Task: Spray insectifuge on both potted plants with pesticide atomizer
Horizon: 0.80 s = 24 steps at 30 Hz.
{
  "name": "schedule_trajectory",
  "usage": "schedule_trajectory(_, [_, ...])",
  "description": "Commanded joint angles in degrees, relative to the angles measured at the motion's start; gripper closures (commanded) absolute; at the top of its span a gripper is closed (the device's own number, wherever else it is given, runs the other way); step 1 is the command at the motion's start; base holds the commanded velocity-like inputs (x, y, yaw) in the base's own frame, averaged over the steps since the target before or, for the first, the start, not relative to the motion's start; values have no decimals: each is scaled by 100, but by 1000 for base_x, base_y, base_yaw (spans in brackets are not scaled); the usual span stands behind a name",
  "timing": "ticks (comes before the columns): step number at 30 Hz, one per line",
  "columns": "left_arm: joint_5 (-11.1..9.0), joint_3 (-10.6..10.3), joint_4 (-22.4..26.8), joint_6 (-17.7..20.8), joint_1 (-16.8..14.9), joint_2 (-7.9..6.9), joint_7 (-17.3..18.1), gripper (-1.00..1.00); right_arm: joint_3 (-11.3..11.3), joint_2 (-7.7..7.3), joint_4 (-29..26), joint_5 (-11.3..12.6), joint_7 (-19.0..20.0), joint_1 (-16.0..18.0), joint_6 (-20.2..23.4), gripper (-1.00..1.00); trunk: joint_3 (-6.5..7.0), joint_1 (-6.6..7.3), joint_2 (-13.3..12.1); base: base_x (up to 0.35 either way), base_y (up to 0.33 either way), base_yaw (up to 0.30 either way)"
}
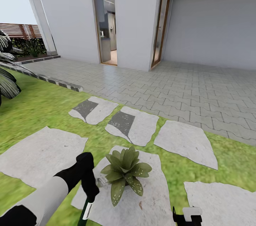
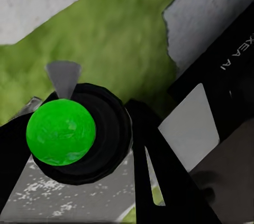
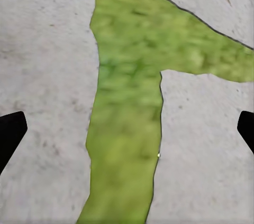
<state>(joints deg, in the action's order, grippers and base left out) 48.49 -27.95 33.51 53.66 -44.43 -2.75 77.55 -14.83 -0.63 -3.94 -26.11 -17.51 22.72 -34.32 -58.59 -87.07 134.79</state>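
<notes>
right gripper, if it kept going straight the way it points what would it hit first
Probably the ground: the right gripper points down at a grass strip between grey stepping stones, with nothing in between. Depth is unclear.

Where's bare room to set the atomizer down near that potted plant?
The stepping stone right of the potted plant is bare, as is the large stone at left. The plant's own stone is crowded, with the left end effector holding the atomizer.

The lawn (image 1: 42, 108) bears grey stepping stones (image 1: 133, 124); 1 carries a potted plant (image 1: 124, 171).
</notes>
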Motion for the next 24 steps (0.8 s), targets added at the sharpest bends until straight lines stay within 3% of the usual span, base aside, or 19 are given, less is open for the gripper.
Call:
schedule_trajectory(1, [45, -17, 3, 53, 5, -5, 46, 100, -29, -2, 8, -61, -34, 4, -13, -100, -5, 1, 2, 0, 0, 0])
schedule_trajectory(9, [55, 3, -184, 58, 65, -62, -226, 100, -29, -32, 2, -61, -34, 4, -13, -100, -5, 1, 2, 0, 0, 0])
schedule_trajectory(13, [31, -16, -128, 75, 51, -4, -386, 100, -29, -37, 2, -61, -34, 4, -13, -100, -5, 1, 2, 0, 0, 0])
schedule_trajectory(18, [23, -23, -103, 121, -28, 33, -406, 100, -29, -34, 2, -61, -34, 4, -13, -100, -5, 1, 2, 0, 0, 0])
schedule_trajectory(24, [23, -8, -111, 113, -7, -19, -407, 100, -29, -34, 1, -61, -34, 4, -13, -100, -5, 1, 2, 0, 0, 0])
